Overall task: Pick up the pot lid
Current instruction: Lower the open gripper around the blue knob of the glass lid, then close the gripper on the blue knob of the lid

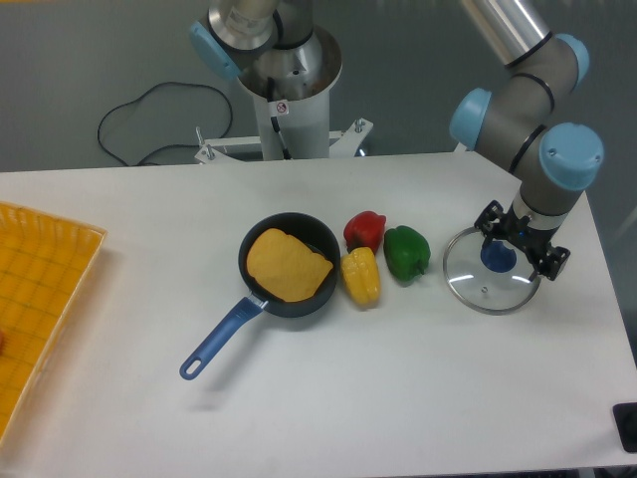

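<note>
Black object (625,416), cropped, nearest the camera at bench (398,408) edge. Orange-yellow crate (45,289) well left of the pot lid. Pan (251,297) also left of the lid, blue handle (221,341) angled nearward, orange-yellow piece (284,265) inside. Yellow corn (361,278) between pan and lid. Pot lid (488,296) flat on bench: clear, metal rim, blue knob (499,257). Gripper (520,242) over the lid's far side, 2 fingers spread, near knob. Green pepper (405,252) just left of lid; red item (365,229) farther left. Black cable (101,134) far behind, left of lid.
</note>
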